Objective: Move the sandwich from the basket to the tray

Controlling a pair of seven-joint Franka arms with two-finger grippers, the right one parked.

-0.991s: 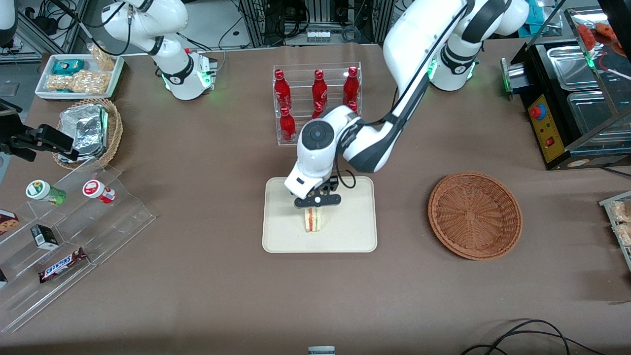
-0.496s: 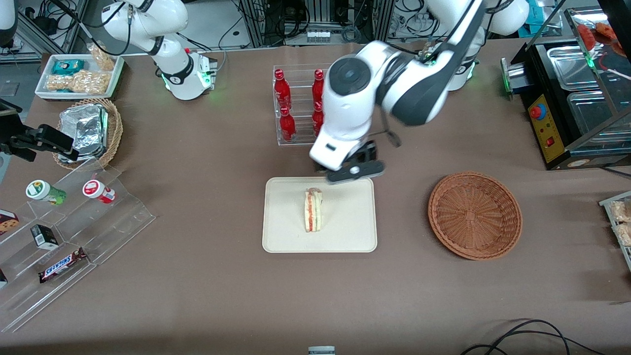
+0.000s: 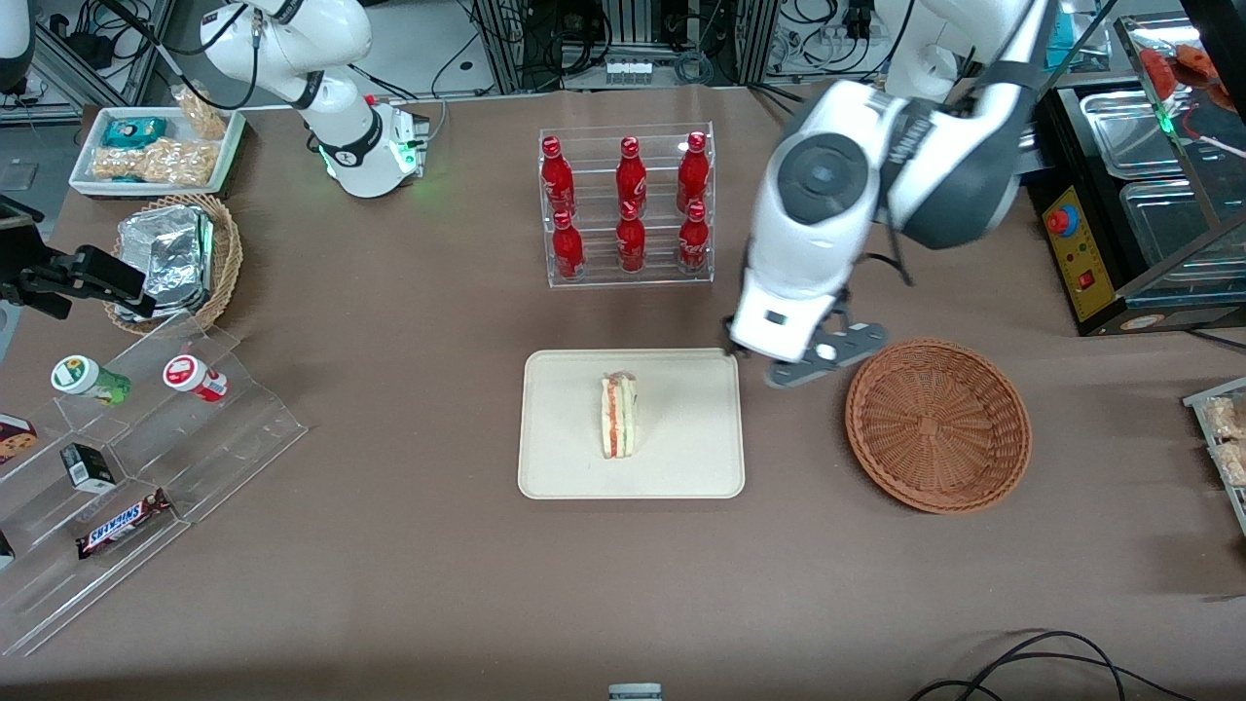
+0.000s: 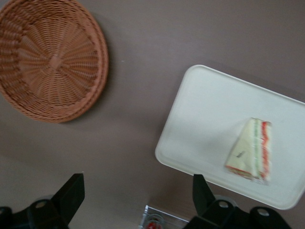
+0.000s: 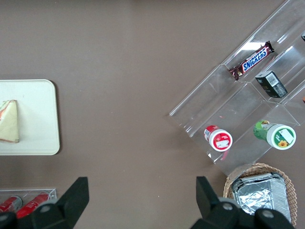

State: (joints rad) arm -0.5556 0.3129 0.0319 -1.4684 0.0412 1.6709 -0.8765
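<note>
The sandwich (image 3: 619, 417) stands on its edge in the middle of the cream tray (image 3: 681, 448), with its red and green filling toward the front camera. No finger touches it. My left gripper (image 3: 816, 366) hangs open and empty above the bare table, between the tray's corner and the reddish-brown basket (image 3: 937, 424), which holds nothing. The left wrist view shows the same gripper (image 4: 137, 196) with its black fingers (image 4: 71, 194) far apart, the basket (image 4: 50, 59), the tray (image 4: 209, 109) and the sandwich (image 4: 251, 150). The sandwich (image 5: 9, 121) also shows in the right wrist view.
A clear rack of red bottles (image 3: 628, 204) stands farther from the front camera than the tray. Toward the parked arm's end are a clear stepped stand with snacks (image 3: 127, 467), a tan basket of foil packs (image 3: 175, 258) and a white snack tray (image 3: 156, 151). A black machine (image 3: 1119, 195) stands at the working arm's end.
The gripper let go of the sandwich on the tray, rose, and swung toward the basket. The sandwich stays where it was set down.
</note>
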